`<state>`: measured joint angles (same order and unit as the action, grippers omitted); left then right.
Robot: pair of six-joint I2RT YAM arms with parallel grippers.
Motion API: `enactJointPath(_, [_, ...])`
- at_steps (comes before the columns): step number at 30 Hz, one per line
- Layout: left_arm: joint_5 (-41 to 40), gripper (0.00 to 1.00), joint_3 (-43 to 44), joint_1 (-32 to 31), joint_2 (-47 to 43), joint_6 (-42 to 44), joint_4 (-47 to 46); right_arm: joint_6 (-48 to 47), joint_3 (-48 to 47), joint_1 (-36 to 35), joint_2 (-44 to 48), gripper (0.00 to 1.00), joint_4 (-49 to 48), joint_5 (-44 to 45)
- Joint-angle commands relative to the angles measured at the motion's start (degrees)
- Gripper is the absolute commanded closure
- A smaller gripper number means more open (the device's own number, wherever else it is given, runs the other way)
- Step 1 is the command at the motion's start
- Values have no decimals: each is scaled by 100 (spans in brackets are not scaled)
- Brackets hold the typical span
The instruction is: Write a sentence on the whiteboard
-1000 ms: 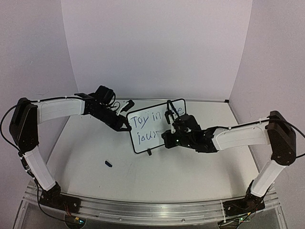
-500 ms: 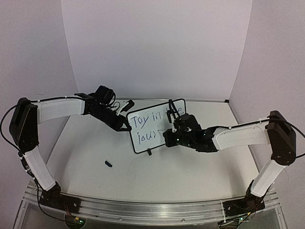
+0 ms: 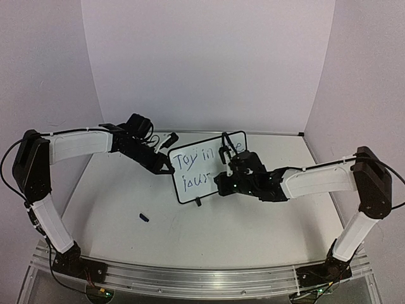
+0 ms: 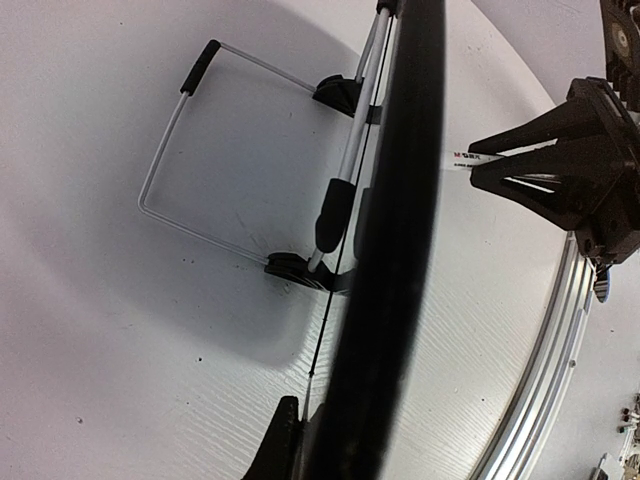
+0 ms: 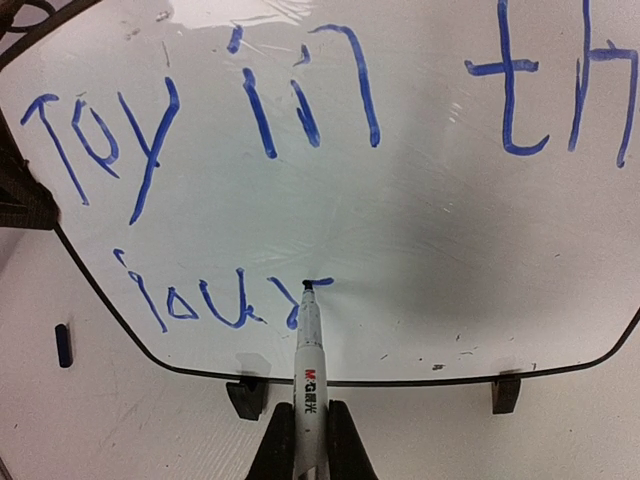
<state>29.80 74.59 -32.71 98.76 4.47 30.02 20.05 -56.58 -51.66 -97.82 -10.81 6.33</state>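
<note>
The whiteboard (image 3: 196, 171) stands tilted on its two black feet mid-table. The sentence (image 3: 190, 159) is in blue: "Toy in th…" above, "jour" below, clear in the right wrist view (image 5: 150, 150). My right gripper (image 3: 221, 180) is shut on a slim white marker (image 5: 309, 370). The marker's tip touches the board (image 5: 430, 220) at the end of the "r". My left gripper (image 3: 167, 166) is shut on the board's left edge. In the left wrist view that edge is a dark band (image 4: 400, 200) beside my finger (image 4: 278, 445).
A small blue marker cap (image 3: 144, 217) lies on the table front-left of the board, also in the right wrist view (image 5: 63, 345). The board's wire stand (image 4: 165, 170) reaches out behind it. White walls enclose the table on three sides.
My right gripper has shifted slightly with the marker along the second line of writing. My left arm and the board have not moved.
</note>
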Motion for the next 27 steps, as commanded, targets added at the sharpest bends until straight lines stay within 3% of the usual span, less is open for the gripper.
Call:
enactJointPath(1, [-328,100,74,-60,190,36,215,17,-123,33,-160,100,-62,-101])
enactJointPath(17, [-335,100,82,-60,196,43,219,95,64,24,-49,100,-2,-125])
enactJointPath(27, [-458,100,73,-60,234,89,232,-477,278,109,596,100,170,-1040])
